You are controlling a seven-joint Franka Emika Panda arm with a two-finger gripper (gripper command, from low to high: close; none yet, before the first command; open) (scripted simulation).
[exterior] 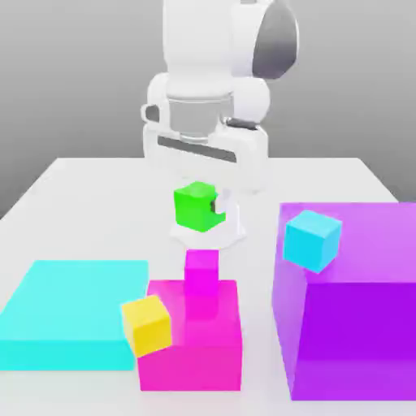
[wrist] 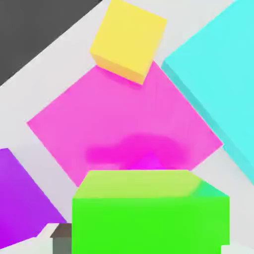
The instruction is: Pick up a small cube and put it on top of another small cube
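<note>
Above the surface point(exterior: 81, 175): hand point(exterior: 197, 213) clamped shut on the small green cube point(exterior: 193, 203), aloft over magenta block point(exterior: 191, 341). Small yellow cube point(exterior: 147, 325) against magenta block's corner; small cyan cube point(exterior: 312, 238) atop purple block point(exterior: 357, 309). Cyan slab point(exterior: 73, 313) on the exterior view's left. No writing anywhere.

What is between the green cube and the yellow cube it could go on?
Nothing visible blocks the way. The fingers hold the green cube up in the air, above the pink block. The yellow cube leans on that block's corner with its top bare.
</note>
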